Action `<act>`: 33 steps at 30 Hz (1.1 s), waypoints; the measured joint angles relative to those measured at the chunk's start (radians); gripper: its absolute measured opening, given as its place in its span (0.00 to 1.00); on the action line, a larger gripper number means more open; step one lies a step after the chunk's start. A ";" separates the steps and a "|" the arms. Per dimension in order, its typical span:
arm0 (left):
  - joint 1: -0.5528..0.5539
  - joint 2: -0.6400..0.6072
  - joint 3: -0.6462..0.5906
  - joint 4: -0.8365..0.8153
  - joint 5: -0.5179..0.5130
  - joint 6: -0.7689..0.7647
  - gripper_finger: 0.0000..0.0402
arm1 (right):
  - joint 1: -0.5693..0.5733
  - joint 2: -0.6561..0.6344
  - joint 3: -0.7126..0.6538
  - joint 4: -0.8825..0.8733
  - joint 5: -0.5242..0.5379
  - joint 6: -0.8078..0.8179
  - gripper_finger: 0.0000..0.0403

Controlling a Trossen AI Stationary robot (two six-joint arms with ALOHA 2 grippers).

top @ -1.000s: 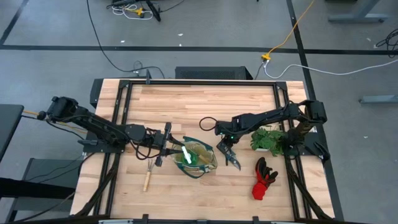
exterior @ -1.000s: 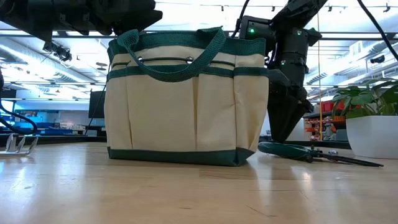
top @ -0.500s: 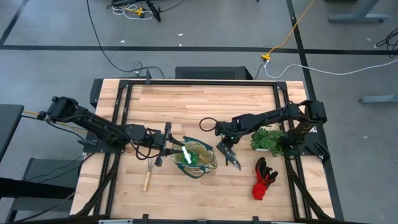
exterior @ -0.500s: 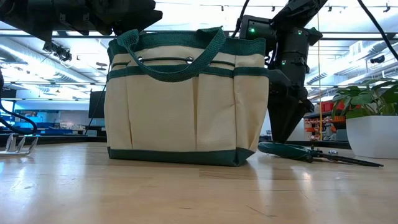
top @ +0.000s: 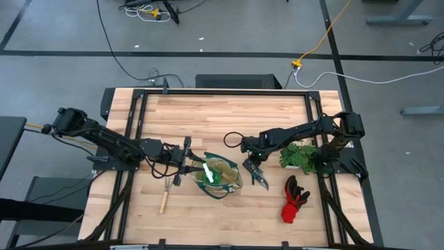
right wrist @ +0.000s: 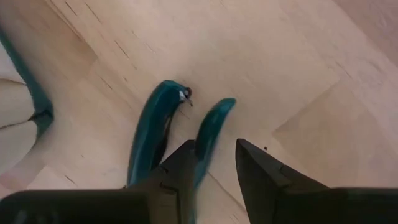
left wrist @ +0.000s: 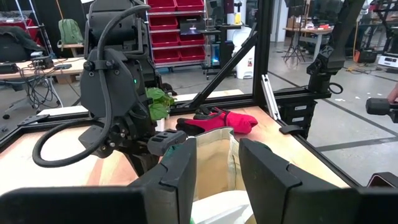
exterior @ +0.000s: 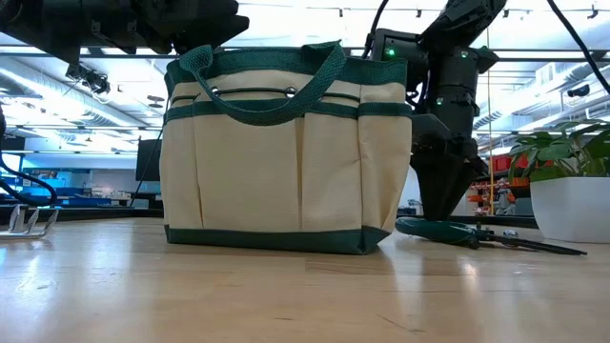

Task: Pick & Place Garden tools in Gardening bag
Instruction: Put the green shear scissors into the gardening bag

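right pincer [right wrist: 214,165] over flat-lying shears [right wrist: 155,134]

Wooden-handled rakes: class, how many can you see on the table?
1: the rake lies on the table beside the gardening bag, on the left arm's side. Others may be hidden inside it.

One gardening bag [top: 222,178] stands on the desk [top: 222,111], with one green spray bottle [top: 209,173] inside it. One wooden-handled rake [top: 165,198], one pair of pruning shears [top: 259,177], one pair of red-black gloves [top: 294,198] and one potted plant [top: 300,154] lie around it.
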 joint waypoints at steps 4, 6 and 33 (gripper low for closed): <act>0.000 0.000 0.000 0.000 0.000 0.000 0.31 | 0.004 0.000 -0.001 0.011 0.000 0.007 0.29; 0.000 0.000 0.000 0.000 0.000 0.000 0.31 | 0.004 0.002 -0.001 0.025 0.005 0.016 0.29; 0.000 0.000 0.000 0.000 0.000 0.000 0.31 | 0.014 0.052 -0.002 0.052 0.034 -0.010 0.05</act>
